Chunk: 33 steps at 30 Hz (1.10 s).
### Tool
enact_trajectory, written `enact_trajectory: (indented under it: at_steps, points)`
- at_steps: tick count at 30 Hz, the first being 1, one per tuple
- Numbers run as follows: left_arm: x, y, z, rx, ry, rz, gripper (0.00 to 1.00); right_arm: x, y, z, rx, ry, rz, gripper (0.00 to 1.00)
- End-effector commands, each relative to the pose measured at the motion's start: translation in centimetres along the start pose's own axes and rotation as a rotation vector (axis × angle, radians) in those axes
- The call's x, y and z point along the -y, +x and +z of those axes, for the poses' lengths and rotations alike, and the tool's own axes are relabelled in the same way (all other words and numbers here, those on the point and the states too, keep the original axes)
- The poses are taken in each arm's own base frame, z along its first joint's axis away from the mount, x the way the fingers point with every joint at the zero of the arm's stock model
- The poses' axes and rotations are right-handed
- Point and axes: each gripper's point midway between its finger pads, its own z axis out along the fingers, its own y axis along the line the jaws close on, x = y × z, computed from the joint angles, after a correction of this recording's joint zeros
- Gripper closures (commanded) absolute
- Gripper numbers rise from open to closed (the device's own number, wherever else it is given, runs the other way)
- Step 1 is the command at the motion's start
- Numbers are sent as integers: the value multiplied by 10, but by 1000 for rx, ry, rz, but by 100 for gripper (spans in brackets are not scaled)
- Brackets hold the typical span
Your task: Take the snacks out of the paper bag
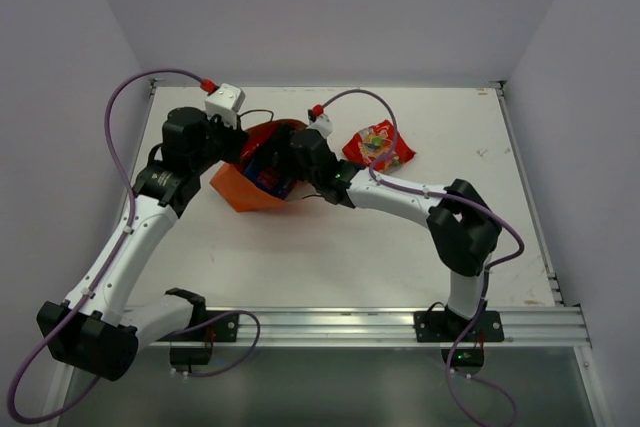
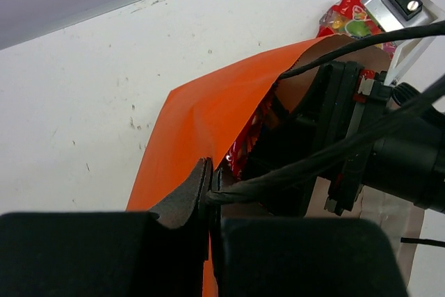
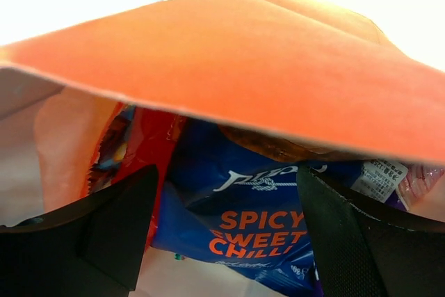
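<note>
The orange paper bag (image 1: 240, 190) stands upright on the table, mouth facing up. My left gripper (image 1: 236, 144) is shut on the bag's upper edge and its dark handle cord; the left wrist view shows the jaws (image 2: 210, 193) pinching the orange wall (image 2: 195, 123). My right gripper (image 1: 287, 169) is inside the bag's mouth and open. In the right wrist view its fingers (image 3: 104, 234) straddle a blue "Spicy Sweet Chilli" snack packet (image 3: 243, 213) without touching it. A red packet (image 3: 149, 151) lies beside it under the bag's wall (image 3: 243, 60). One red candy-print packet (image 1: 378, 145) lies outside on the table.
The white table (image 1: 300, 267) is walled at the back and both sides. The red packet outside lies just right of the bag, close to my right forearm (image 1: 400, 197). It also shows at the top of the left wrist view (image 2: 344, 19).
</note>
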Motion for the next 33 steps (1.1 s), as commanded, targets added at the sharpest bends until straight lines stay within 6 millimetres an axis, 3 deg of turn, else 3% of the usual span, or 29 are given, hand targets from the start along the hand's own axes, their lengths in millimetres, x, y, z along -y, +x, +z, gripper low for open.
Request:
enact_trajectory:
  at_steps: [1,3,4,6,7,9,10,12,17,18,24,27,31,33]
  points:
    - [9,-18,-6,68,43,-12,100,-15,-23,4,96,-8,62,18]
    - [9,-19,-7,69,43,-12,100,-15,-22,7,96,-3,67,24]
    - [9,-18,-7,66,41,-11,100,-10,-20,11,97,10,69,36]
    - [8,-18,-9,69,36,-9,100,-5,-17,13,95,21,69,50]
    - [8,-17,-9,68,32,-8,100,-3,-17,13,94,25,67,65]
    - [7,-17,-10,69,27,-6,100,-1,-16,12,92,32,60,78]
    - [6,-15,-9,65,24,-7,100,-1,-17,11,95,30,57,90]
    - [5,-15,-9,63,18,-7,100,-6,-21,4,100,9,36,100]
    - [-3,-18,-10,73,-27,-6,100,-31,-37,-30,101,-88,-34,100]
    - [-4,-17,-10,72,-34,-5,100,-46,-47,-47,112,-132,-41,100]
    - [-13,-17,-9,68,-81,4,100,-83,-83,-112,165,-256,-166,100]
    - [-20,-19,-10,73,-118,11,100,-94,-93,-135,174,-295,-219,100]
    - [-29,-23,-11,81,-167,12,100,-119,-121,-187,234,-380,-314,100]
    - [-31,-24,-10,80,-179,13,100,-119,-130,-201,238,-384,-346,100]
